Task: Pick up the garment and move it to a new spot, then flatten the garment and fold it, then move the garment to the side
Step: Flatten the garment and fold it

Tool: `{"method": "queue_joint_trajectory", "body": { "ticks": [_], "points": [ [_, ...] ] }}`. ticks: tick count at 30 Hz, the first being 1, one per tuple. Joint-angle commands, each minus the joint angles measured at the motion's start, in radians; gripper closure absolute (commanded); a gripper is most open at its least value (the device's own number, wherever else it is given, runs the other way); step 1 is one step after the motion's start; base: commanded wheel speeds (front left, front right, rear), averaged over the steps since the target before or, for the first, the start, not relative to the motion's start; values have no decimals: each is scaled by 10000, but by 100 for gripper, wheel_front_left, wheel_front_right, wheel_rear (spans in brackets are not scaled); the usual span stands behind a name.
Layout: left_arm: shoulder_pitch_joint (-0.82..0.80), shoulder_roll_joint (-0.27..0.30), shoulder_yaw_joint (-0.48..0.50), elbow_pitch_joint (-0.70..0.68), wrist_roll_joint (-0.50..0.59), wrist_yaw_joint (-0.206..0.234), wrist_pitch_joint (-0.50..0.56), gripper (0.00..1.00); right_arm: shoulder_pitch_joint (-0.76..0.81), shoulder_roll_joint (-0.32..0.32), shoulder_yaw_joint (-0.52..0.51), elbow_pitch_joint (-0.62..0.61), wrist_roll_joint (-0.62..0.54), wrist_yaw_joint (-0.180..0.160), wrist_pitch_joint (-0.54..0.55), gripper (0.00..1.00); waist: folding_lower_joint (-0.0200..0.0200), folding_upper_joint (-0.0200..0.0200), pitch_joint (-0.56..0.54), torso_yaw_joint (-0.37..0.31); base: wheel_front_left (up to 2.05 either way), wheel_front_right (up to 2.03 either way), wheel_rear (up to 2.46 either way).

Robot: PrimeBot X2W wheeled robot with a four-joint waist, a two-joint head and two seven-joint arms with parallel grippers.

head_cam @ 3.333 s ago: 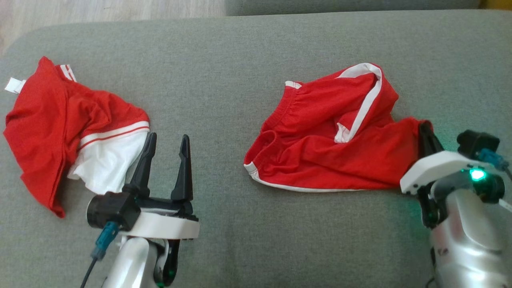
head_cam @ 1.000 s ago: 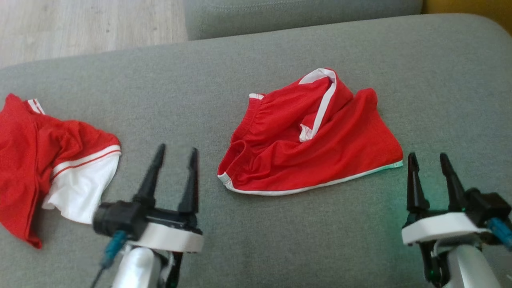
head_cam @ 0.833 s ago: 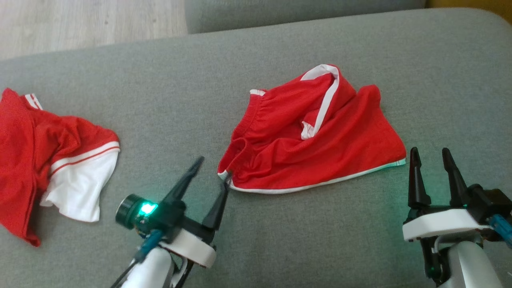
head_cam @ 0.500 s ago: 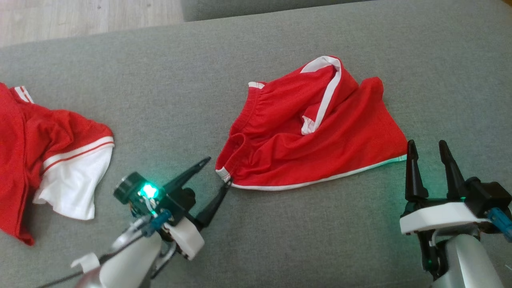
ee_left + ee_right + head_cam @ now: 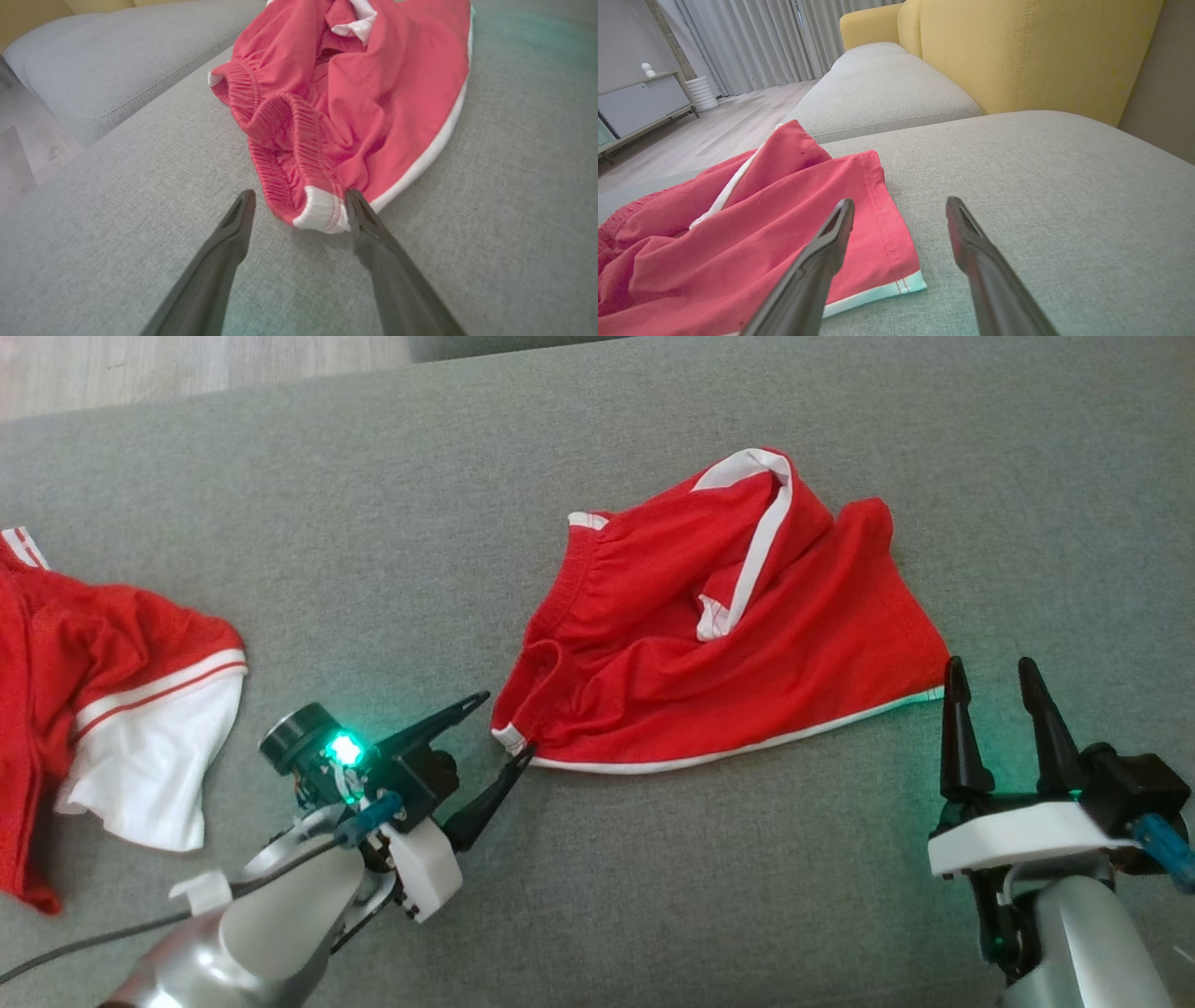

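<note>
Grey woven sofa cushion (image 5: 653, 896) on every side, wide and bare along the near strip and out to the right. Far edge at the top of the head view, with wooden floor (image 5: 187, 373) past it on the left. Red and white top (image 5: 112, 709) heaped at the left edge, well apart from the rest.

Red shorts (image 5: 747, 681) with white trim, crumpled, mid-cushion between both hands.

Left hand (image 5: 508, 722) low and slanted at the waistband corner of the shorts, fingers spread wide. White-tipped corner between them, one fingertip against the trim, nothing clamped.

Right hand (image 5: 990, 665) just beside the opposite hem corner, fingers pointing up the head view, spread wide, holding nothing. Contact with the cloth: cannot tell.
</note>
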Motion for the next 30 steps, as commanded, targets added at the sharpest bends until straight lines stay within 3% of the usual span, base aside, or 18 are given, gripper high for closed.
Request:
{"method": "queue_joint_trajectory", "body": {
  "ticks": [1,7,8,9,11,12,20,30],
  "points": [
    [-523,349,156,-115,-132,18,-19,0,-364,-51,235,-249,64,65,-110,0,-1,0,11,-11,0,0,0],
    [-766,385,-456,118,-600,18,-48,3,-375,-51,214,-204,52,65,-110,0,-1,0,32,-38,0,0,0],
    [-798,388,-546,147,-666,18,-54,18,-377,-51,207,-196,46,65,-110,0,-1,0,34,-36,0,0,0],
    [-830,389,-628,171,-728,18,-62,53,-379,-51,196,-186,40,65,-110,0,-1,0,33,-34,0,0,0],
    [-885,385,-753,216,-840,18,-86,77,-388,-51,172,-152,26,65,-110,0,-1,0,25,-23,0,0,0],
    [-904,380,-790,239,-902,18,-103,100,-392,-51,162,-128,18,65,-110,0,-1,0,17,-16,0,0,0],
    [-869,230,-624,317,-1498,26,-353,100,-418,-51,180,725,-211,65,15,0,-1,0,-109,59,0,0,0],
    [-550,-80,-155,-7,-1899,463,-610,100,-801,-51,-343,2037,-910,65,1051,0,-1,0,-314,298,0,0,0]
  ]
}}
